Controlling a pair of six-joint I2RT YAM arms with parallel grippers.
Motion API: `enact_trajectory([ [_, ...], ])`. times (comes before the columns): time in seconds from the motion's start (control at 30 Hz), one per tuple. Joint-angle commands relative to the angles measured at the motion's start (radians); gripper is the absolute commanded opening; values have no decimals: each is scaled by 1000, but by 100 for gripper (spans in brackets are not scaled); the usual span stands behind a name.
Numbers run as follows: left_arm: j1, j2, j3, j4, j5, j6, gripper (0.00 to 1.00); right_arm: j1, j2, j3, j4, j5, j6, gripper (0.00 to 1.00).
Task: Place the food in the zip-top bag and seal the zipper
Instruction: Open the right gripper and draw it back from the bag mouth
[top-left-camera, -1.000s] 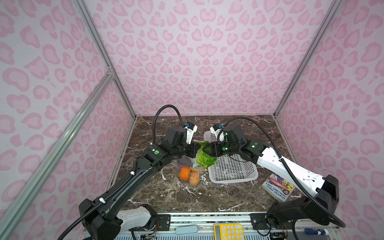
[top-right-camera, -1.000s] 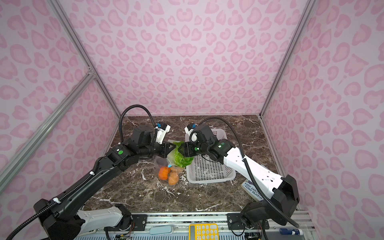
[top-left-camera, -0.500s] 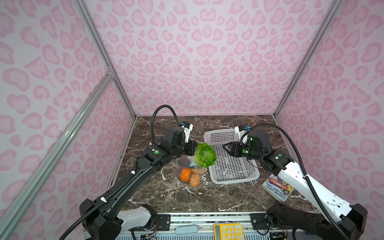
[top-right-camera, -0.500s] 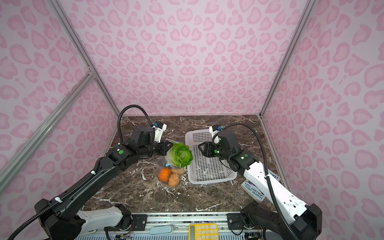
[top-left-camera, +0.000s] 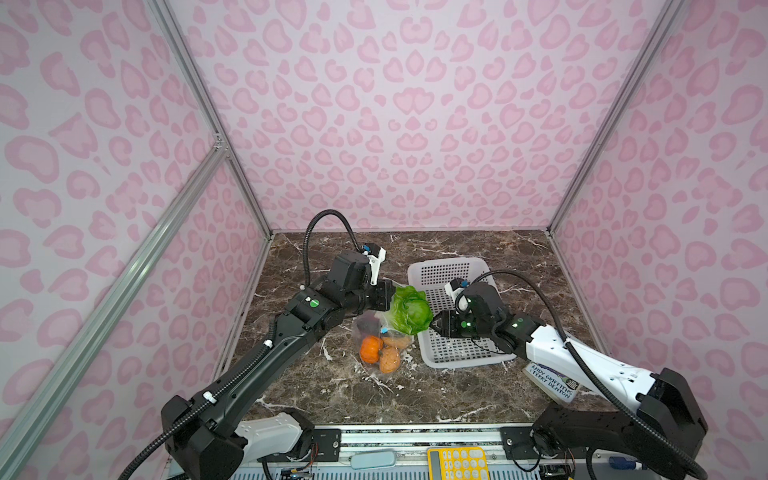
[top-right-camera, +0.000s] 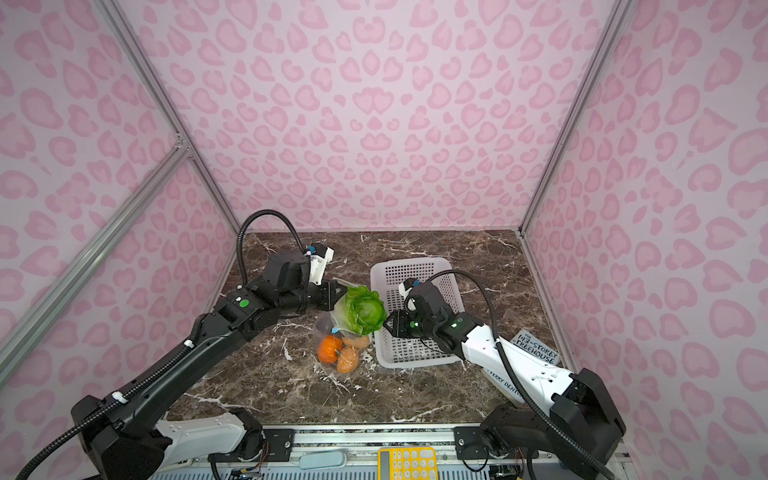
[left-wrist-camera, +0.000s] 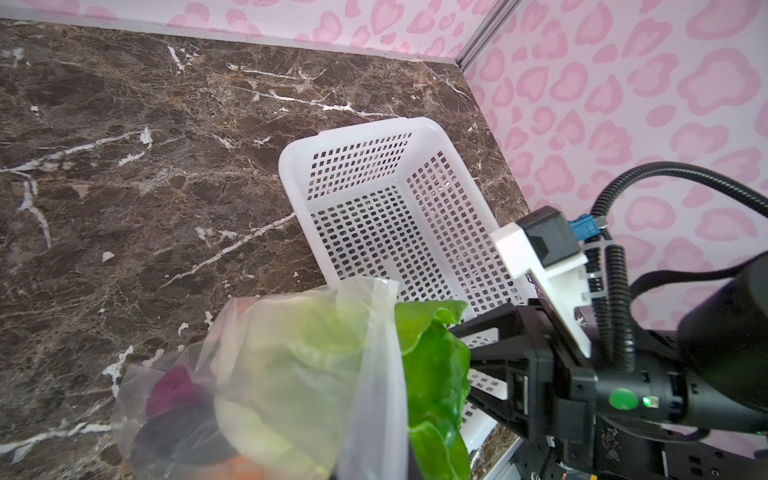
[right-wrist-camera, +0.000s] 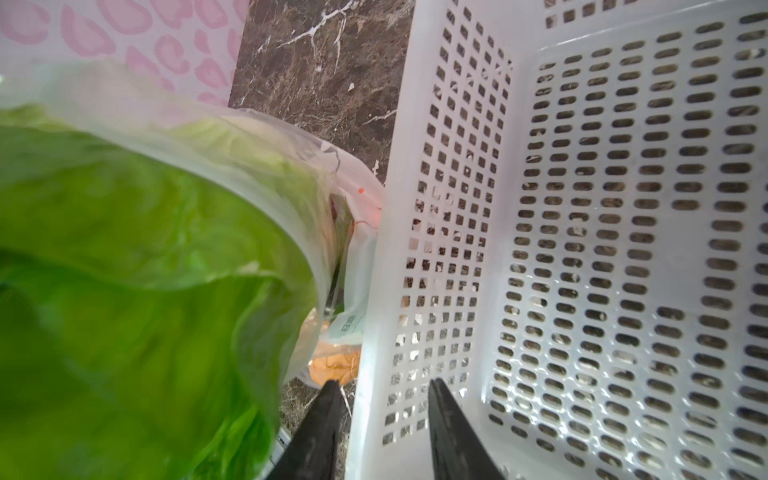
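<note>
Stuffing step: left gripper (top-left-camera: 386, 296) clamped on zip-top bag (left-wrist-camera: 376, 307) mouth, holding it up. Right gripper (right-wrist-camera: 382, 381) part-open, empty. Cabbage (top-left-camera: 411, 309) just off its tips, only partly inside bag. Next, likely: nudge cabbage deeper before sealing.

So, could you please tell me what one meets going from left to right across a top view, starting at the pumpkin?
Orange pumpkin → green cabbage → right gripper → book.

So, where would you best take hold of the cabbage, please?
Probably the cabbage by its bare green end, from the basket side: that end juts out of the zip-top bag toward the right gripper, while plastic covers the rest.
</note>
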Motion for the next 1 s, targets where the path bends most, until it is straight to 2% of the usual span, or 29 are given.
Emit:
enact_trajectory([
  [0.0,1,-6,0,51,12,-12,3,7,27,6,123,-36,25,39],
  [0.23,1,-8,-8,54,16,-18,3,6,1,-1,211,-60,38,45],
  [0.4,1,-6,-9,59,30,-24,3,6,48,-17,286,-92,83,47],
  [0.73,1,-26,-14,72,52,-46,3,9,127,-17,404,-84,104,36],
  [0.97,1,-38,-15,86,60,-62,3,9,158,-46,533,-107,140,36],
])
